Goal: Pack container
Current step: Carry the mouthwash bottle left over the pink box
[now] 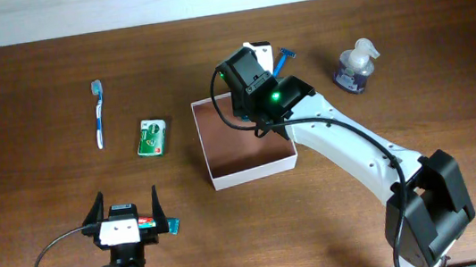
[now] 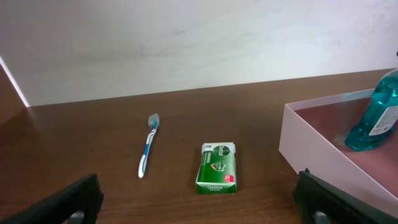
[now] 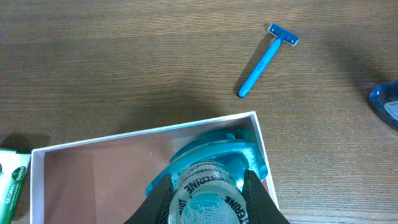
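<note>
The container [image 1: 233,152] is a shallow white box with a reddish-brown floor, mid-table. It also shows in the left wrist view [image 2: 311,149] and the right wrist view [image 3: 93,180]. My right gripper [image 1: 247,92] hangs over its far corner. In its wrist view the right gripper [image 3: 205,196] is shut on the clear cap of a teal mouthwash bottle [image 3: 211,168]. The bottle [image 2: 376,115] stands upright inside the container, near the far wall. My left gripper [image 1: 126,220] is open and empty near the front edge, and shows in its own view [image 2: 199,205].
A blue-white toothbrush [image 1: 99,113] [image 2: 148,146] and a green flat packet [image 1: 154,136] [image 2: 217,167] lie left of the container. A blue razor [image 1: 282,59] [image 3: 264,59] lies behind it. A pump soap bottle [image 1: 356,66] stands at the far right.
</note>
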You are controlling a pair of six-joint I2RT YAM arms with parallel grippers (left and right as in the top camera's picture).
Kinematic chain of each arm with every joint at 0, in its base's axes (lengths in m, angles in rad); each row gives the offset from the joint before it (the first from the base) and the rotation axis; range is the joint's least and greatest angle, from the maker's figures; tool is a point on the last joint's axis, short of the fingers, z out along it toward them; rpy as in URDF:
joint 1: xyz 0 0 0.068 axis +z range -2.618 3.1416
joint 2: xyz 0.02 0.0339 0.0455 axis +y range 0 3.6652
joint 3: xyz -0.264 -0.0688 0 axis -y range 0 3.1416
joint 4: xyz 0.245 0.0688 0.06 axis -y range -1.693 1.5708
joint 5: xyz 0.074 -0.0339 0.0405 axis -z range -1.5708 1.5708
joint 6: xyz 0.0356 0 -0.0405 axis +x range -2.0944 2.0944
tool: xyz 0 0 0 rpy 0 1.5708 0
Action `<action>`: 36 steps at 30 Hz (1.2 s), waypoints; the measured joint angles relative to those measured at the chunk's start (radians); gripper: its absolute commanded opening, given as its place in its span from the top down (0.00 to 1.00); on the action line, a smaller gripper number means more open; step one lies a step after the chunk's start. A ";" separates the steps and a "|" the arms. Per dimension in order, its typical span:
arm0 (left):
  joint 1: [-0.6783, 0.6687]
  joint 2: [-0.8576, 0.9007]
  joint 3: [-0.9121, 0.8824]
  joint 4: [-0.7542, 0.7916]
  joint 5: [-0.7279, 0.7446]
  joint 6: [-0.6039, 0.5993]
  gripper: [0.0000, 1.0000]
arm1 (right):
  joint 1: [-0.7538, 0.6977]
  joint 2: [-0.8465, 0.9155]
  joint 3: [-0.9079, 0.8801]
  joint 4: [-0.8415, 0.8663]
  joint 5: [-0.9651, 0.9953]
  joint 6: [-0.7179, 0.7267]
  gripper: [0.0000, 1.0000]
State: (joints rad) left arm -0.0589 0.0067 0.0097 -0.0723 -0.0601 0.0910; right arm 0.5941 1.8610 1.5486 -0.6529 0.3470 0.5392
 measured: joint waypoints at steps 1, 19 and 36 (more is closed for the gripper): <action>0.000 0.000 0.000 0.000 0.000 0.000 0.01 | 0.000 0.001 0.000 0.001 0.000 0.000 0.90; 0.000 0.000 0.000 0.000 0.000 0.000 0.01 | 0.000 0.023 0.020 0.014 0.009 0.002 0.75; 0.000 0.000 0.000 0.000 0.000 0.000 0.00 | -0.005 0.042 0.020 0.013 0.000 0.002 0.21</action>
State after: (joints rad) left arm -0.0589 0.0067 0.0097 -0.0723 -0.0601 0.0910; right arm 0.5896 1.9030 1.5684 -0.6403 0.3470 0.5411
